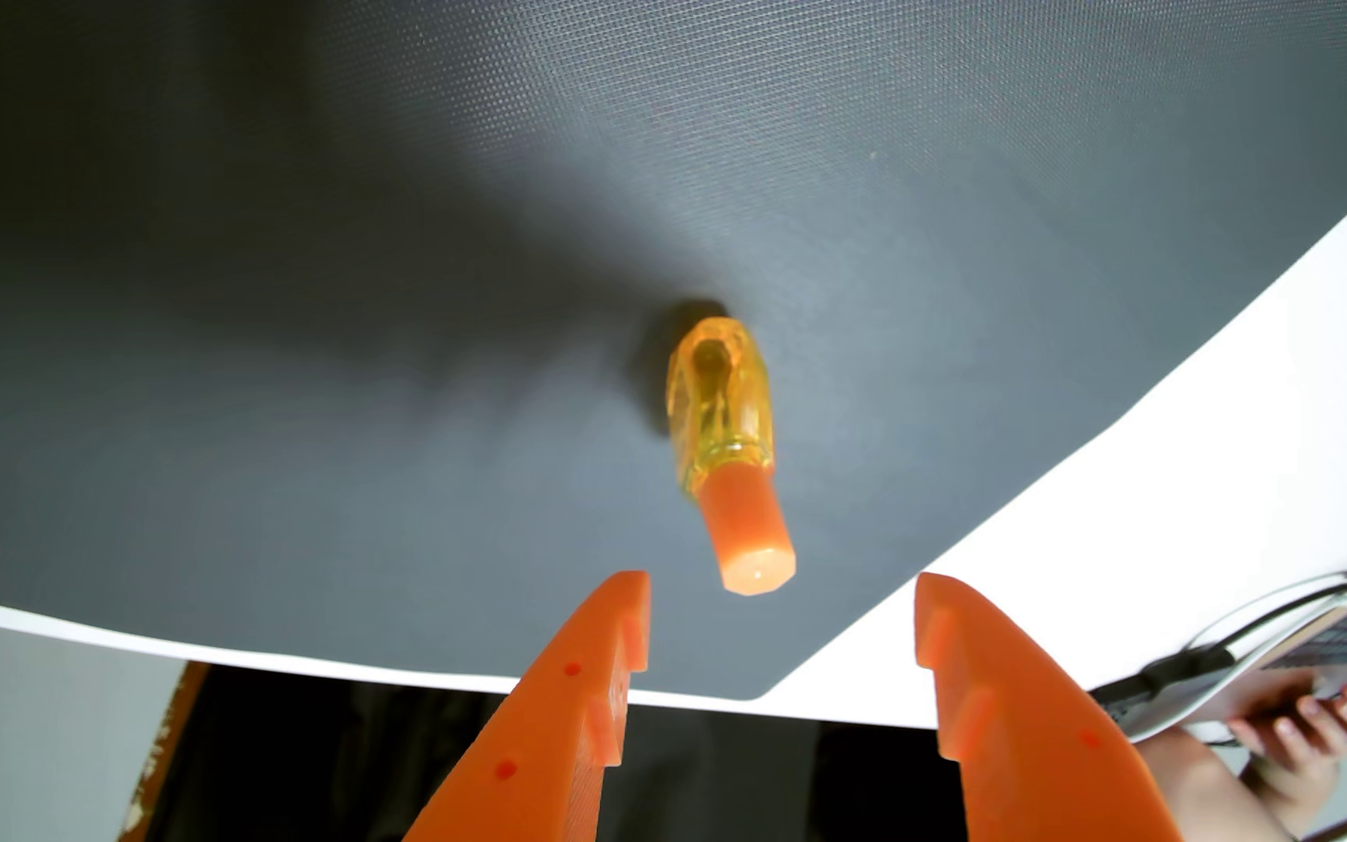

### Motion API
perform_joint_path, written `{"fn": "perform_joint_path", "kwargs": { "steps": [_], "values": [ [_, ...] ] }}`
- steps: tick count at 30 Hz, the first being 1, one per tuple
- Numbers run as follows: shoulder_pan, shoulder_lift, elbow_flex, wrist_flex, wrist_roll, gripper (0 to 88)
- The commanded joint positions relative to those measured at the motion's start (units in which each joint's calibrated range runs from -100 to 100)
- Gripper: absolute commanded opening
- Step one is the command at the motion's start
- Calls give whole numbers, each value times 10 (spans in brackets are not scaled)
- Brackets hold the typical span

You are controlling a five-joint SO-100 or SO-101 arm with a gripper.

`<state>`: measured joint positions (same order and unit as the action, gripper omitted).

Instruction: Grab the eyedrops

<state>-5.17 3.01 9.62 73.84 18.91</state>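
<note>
The eyedrops (723,437) are a small clear yellow bottle with an orange cap, standing on a dark grey mat (330,324) in the wrist view, cap end towards the camera. My gripper (784,583) comes in from the bottom edge with two orange fingers spread wide apart. The cap tip sits just beyond the fingertips, nearer the left finger (597,648) than the right finger (978,664). Nothing is between the fingers.
The mat lies on a white table (1221,453) whose edge curves along the bottom and right. At the lower right a person's hand (1302,720) holds a device with cables. A dark floor area shows below the table edge.
</note>
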Motion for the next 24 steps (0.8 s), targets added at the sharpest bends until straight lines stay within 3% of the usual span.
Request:
{"fn": "perform_joint_path", "kwargs": {
  "steps": [1, 24],
  "values": [
    [-3, 14, -34, -3, 2, 223],
    [18, 179, -105, -24, -2, 186]
  ]
}}
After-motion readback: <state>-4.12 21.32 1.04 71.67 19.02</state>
